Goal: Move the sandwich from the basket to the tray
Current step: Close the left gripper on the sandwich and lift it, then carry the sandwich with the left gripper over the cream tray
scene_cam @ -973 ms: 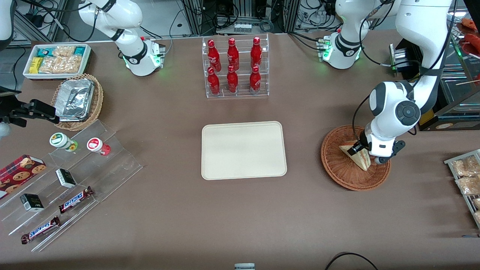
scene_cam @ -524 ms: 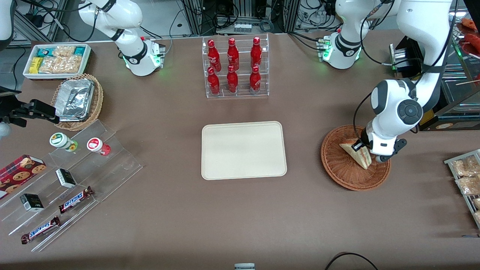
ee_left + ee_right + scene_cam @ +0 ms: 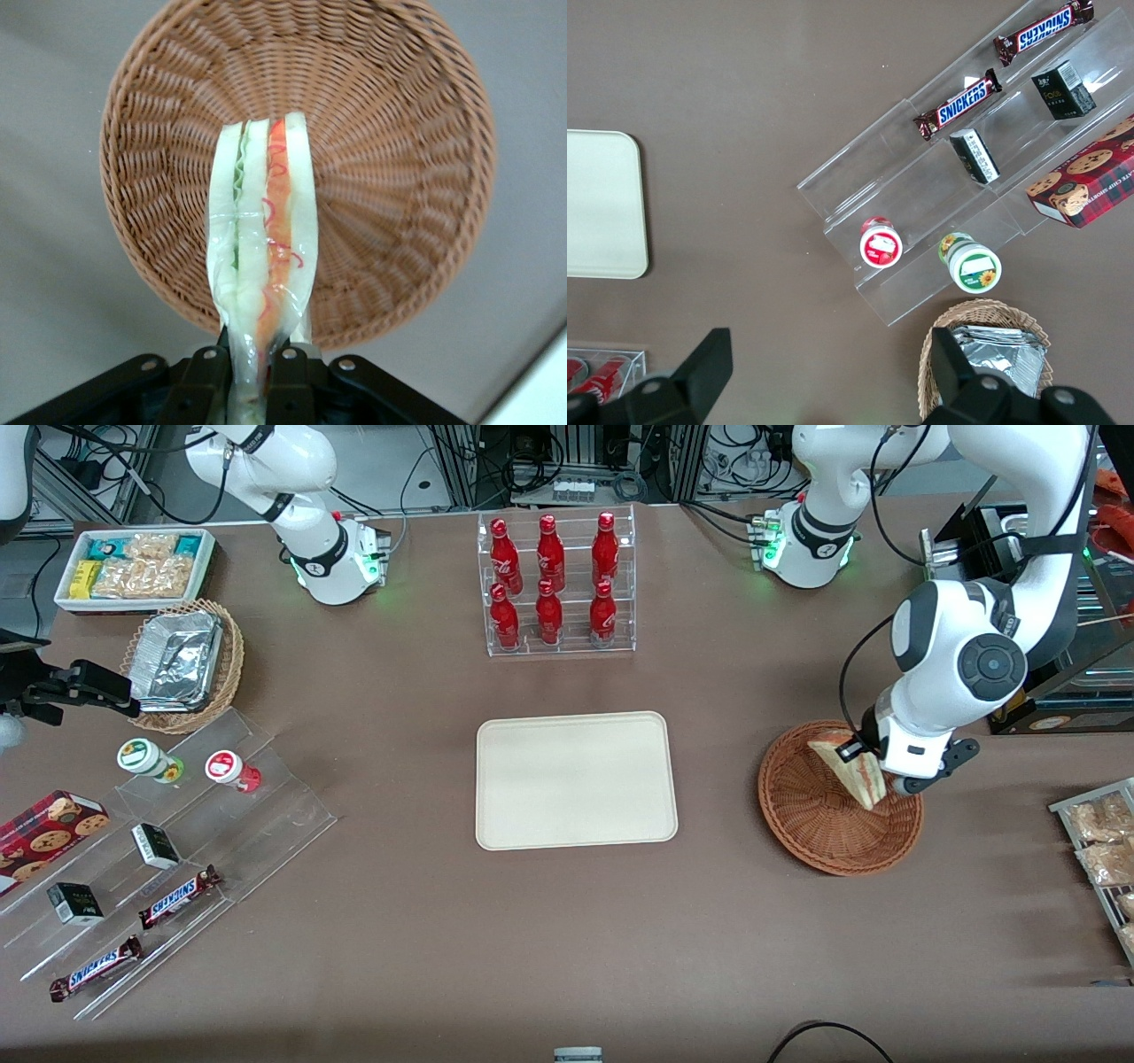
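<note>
The sandwich (image 3: 858,769) (image 3: 263,239), a wrapped wedge with red, orange and green filling, hangs lifted above the reddish-brown woven basket (image 3: 819,824) (image 3: 399,177), clear of its floor. My left gripper (image 3: 870,766) (image 3: 254,376) is shut on the sandwich's end, one black finger (image 3: 205,390) pressed on each flat side. The cream tray (image 3: 576,779) (image 3: 602,204) lies flat at the table's middle, toward the parked arm from the basket, with nothing on it.
A clear rack of red bottles (image 3: 556,584) stands farther from the front camera than the tray. Snack packets on a rack (image 3: 1103,841) lie at the working arm's end. A foil-packet basket (image 3: 182,662), a white bin (image 3: 133,567) and an acrylic snack stand (image 3: 151,850) sit toward the parked arm's end.
My gripper has risen with the sandwich held in it, lifting the wedge off the basket's floor and drifting slightly away from the front camera.
</note>
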Action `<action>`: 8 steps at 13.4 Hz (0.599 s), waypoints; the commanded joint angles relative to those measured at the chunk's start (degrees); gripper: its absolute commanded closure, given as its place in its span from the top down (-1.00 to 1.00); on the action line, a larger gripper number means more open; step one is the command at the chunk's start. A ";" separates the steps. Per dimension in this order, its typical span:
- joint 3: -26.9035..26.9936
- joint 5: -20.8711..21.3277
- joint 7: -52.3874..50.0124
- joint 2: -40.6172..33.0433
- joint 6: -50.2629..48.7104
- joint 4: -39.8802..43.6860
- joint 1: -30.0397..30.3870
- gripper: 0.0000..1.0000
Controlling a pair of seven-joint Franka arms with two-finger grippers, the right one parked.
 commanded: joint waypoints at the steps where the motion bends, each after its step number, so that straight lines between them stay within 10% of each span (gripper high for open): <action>1: 0.06 0.76 1.46 1.19 -6.06 5.56 -3.92 -1.00; 8: 0.06 0.49 1.46 6.97 -8.27 14.52 -16.92 -1.00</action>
